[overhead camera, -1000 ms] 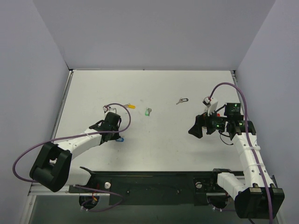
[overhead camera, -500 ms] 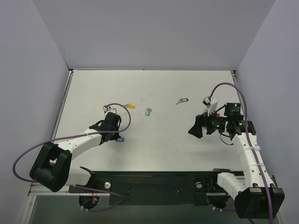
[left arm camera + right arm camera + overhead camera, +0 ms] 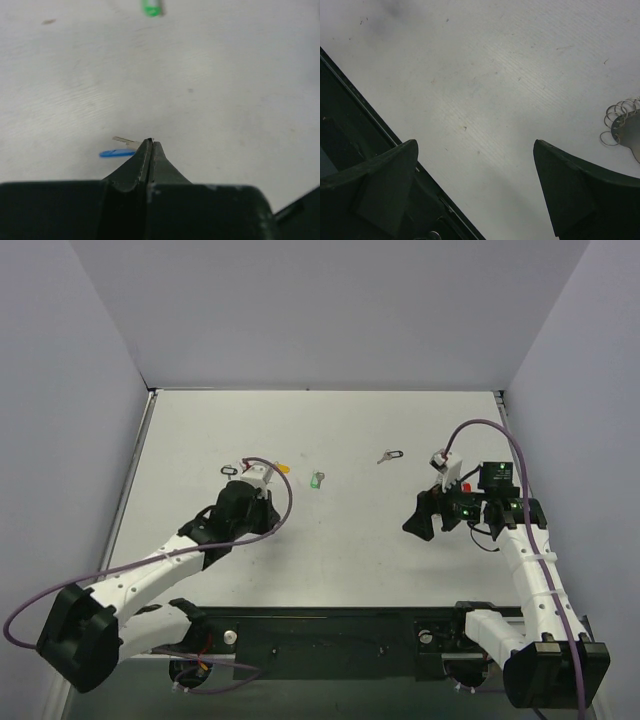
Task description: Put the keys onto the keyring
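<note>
The matte white table (image 3: 330,430) is the broadest surface, faintly scuffed and speckled in the wrist views. Two jointed arms in white and black reach over it, the left arm (image 3: 150,575) angling far and rightward and the right arm (image 3: 535,570) bending in toward the middle; each trails a looping purple cable.

The right gripper (image 3: 475,145) has its dark, wedge-shaped fingers spread wide over bare table, with nothing between them. The left gripper (image 3: 151,141) has its tapered black fingers pressed flat together, and they pinch the blue-tagged key (image 3: 122,147) at its head. The key's thin silver blade and glossy blue plastic tag fan out to the left of the tips.

The keyring (image 3: 619,116) lies on the table at the right edge of the right wrist view, just beyond the right finger. It shows as small silver wire coils against a flat grey piece, partly cut off.

Toward the far middle of the table lie four more keys, well apart: the yellow-tagged key (image 3: 282,467), the green-tagged key (image 3: 317,480) and two black-tagged keys (image 3: 390,455).
</note>
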Controlling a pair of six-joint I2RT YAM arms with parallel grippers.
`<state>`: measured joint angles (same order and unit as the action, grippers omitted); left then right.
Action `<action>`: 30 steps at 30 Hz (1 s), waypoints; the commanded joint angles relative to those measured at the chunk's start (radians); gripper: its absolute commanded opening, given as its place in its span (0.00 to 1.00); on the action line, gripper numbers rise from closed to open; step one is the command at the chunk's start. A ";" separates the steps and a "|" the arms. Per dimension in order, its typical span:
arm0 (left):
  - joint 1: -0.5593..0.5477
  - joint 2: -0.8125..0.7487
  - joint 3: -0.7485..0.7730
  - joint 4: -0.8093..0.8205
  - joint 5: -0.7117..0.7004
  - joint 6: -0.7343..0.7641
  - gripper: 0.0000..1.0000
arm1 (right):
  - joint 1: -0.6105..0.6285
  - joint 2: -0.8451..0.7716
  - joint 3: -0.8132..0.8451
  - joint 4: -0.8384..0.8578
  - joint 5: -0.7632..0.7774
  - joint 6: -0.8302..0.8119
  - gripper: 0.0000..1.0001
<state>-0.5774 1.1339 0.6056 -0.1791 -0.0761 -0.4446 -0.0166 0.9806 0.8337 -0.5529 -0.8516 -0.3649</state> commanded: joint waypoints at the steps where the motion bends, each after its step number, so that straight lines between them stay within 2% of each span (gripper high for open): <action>1: -0.126 -0.117 -0.032 0.341 0.234 0.150 0.00 | 0.049 0.004 0.019 -0.079 -0.061 -0.167 0.92; 3: -0.194 -0.132 -0.056 0.492 0.316 0.199 0.00 | 0.073 -0.008 0.025 -0.100 -0.076 -0.237 0.92; 5: -0.257 -0.126 -0.082 0.729 0.373 0.236 0.00 | 0.110 -0.020 0.045 -0.108 -0.076 -0.267 0.92; 7: -0.330 -0.091 -0.090 0.850 0.401 0.262 0.00 | 0.130 -0.011 0.080 -0.177 -0.133 -0.331 0.93; 12: -0.400 0.047 -0.052 0.995 0.375 0.265 0.00 | 0.150 0.042 0.171 -0.405 -0.271 -0.554 0.91; 14: -0.429 0.093 -0.052 1.059 0.363 0.258 0.00 | 0.167 0.046 0.185 -0.510 -0.311 -0.733 0.87; 17: -0.467 0.148 -0.055 1.136 0.343 0.257 0.00 | 0.199 0.040 0.177 -0.532 -0.336 -0.750 0.76; 22: -0.504 0.182 -0.092 1.256 0.309 0.277 0.00 | 0.228 0.023 0.127 -0.533 -0.366 -0.815 0.65; 25: -0.522 0.208 -0.099 1.297 0.320 0.303 0.00 | 0.237 0.036 0.122 -0.536 -0.366 -0.852 0.52; 27: -0.533 0.219 -0.104 1.311 0.331 0.316 0.00 | 0.241 0.039 0.127 -0.538 -0.371 -0.864 0.48; 30: -0.542 0.233 -0.119 1.352 0.351 0.333 0.00 | 0.241 0.035 0.131 -0.538 -0.372 -0.881 0.47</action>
<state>-1.1038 1.3479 0.5007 1.0275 0.2481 -0.1528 0.2173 1.0138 0.9642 -1.0508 -1.1614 -1.1732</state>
